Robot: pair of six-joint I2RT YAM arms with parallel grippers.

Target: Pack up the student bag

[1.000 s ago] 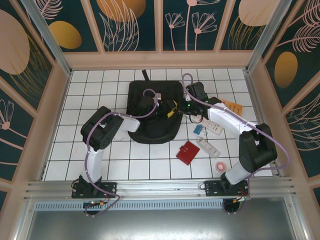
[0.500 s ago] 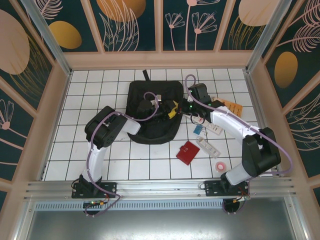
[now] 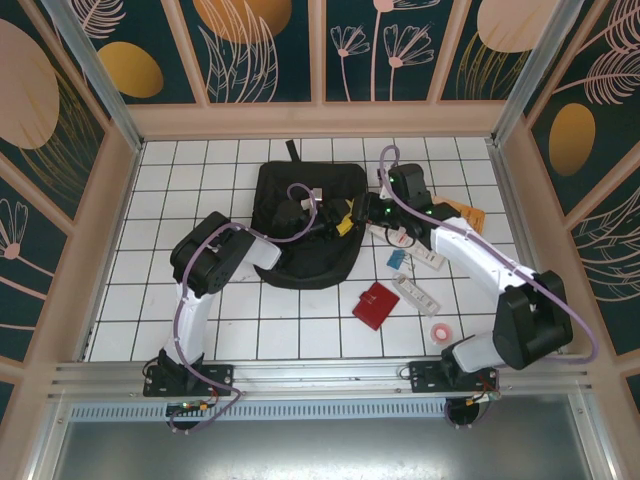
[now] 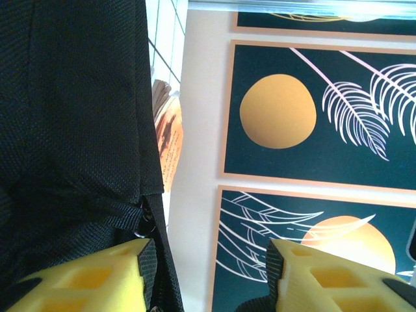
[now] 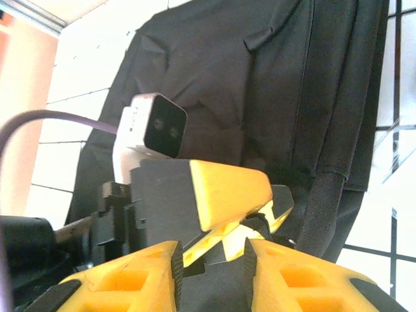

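While both arms are bent inward over the student bag [image 3: 300,190], the left gripper [image 4: 208,250] is held open at the bag's right edge, black fabric against one finger. The right gripper [image 5: 211,250] is slightly parted just beside it, nothing clasped. The bag is laid flat on the white tiled table [image 3: 200,300]; painted wall panels [image 3: 270,50] are seen beyond the bag.
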